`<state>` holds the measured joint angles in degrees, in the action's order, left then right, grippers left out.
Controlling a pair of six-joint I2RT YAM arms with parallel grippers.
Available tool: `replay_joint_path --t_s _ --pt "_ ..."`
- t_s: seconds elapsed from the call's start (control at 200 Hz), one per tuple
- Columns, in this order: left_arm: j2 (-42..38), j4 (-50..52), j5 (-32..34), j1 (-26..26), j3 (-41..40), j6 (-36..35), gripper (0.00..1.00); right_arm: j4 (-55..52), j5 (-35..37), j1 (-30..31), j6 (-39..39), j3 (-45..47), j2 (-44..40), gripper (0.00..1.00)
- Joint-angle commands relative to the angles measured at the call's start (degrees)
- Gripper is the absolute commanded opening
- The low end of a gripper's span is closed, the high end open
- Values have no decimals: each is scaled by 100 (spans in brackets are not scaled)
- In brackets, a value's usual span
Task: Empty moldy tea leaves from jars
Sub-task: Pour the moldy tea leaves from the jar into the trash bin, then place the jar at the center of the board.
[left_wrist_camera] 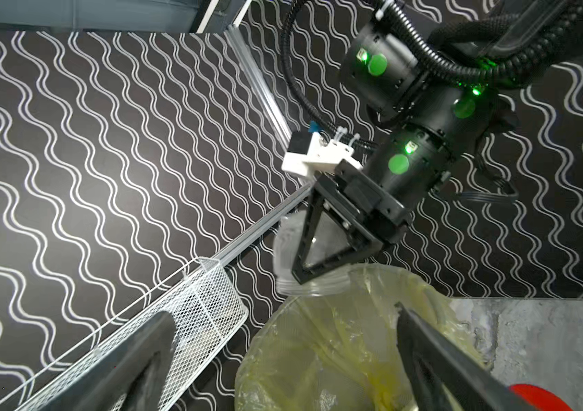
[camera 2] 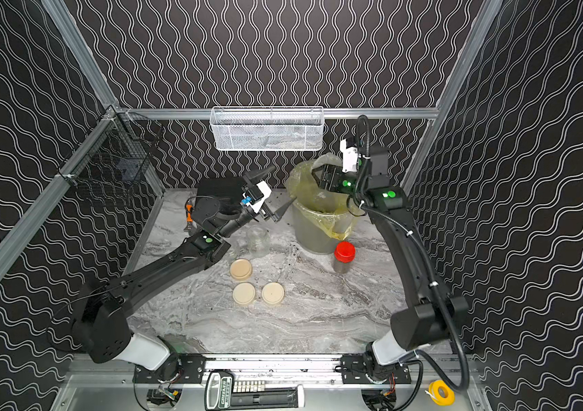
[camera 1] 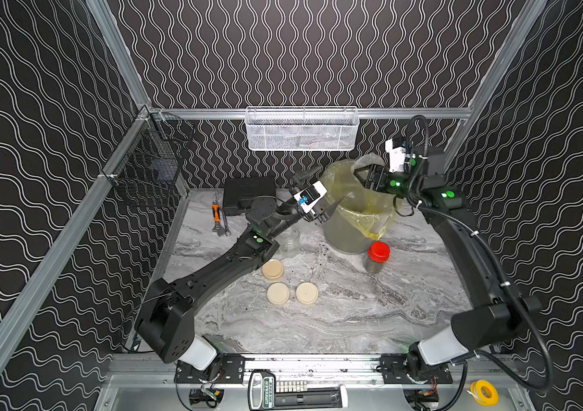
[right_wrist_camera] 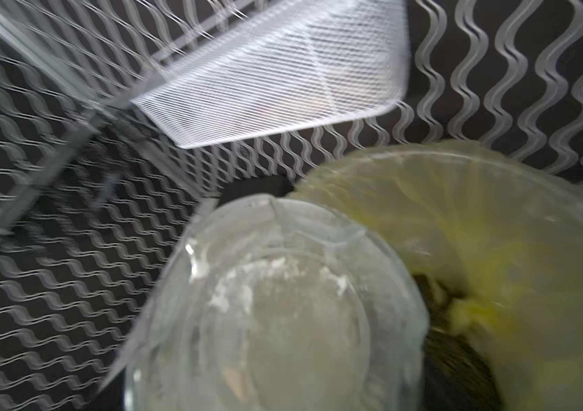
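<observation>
Jaws of the right gripper (camera 1: 363,176) are closed partway on a clear jar (right_wrist_camera: 272,302), which is held mouth down over the yellow-lined bucket (camera 1: 343,238); the glass looks emptied, and dark tea leaves (right_wrist_camera: 453,356) are seen in the bag. Left gripper (camera 1: 331,183) is spread wide, empty, just beside the rim. Red-lidded jar (camera 1: 377,258) is stood upright beside the bucket, robot-side, judged nearer the right arm.
</observation>
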<state>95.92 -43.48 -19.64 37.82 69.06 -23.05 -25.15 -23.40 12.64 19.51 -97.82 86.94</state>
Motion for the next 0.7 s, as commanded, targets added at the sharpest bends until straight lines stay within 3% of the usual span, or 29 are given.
replay_joint_path --t_s 0.0,0.295,0.696 --pt "-39 5 -538 -10 207 -387 99 1622 -1242 -48 1094 474 -408 11" --pt "53 628 -1344 0 872 -1124 99 3271 -2551 59 2450 1572 -1245 11" --pt "203 507 -1049 125 1039 -1195 99 3199 -2532 1023 2148 1728 -1494 12"
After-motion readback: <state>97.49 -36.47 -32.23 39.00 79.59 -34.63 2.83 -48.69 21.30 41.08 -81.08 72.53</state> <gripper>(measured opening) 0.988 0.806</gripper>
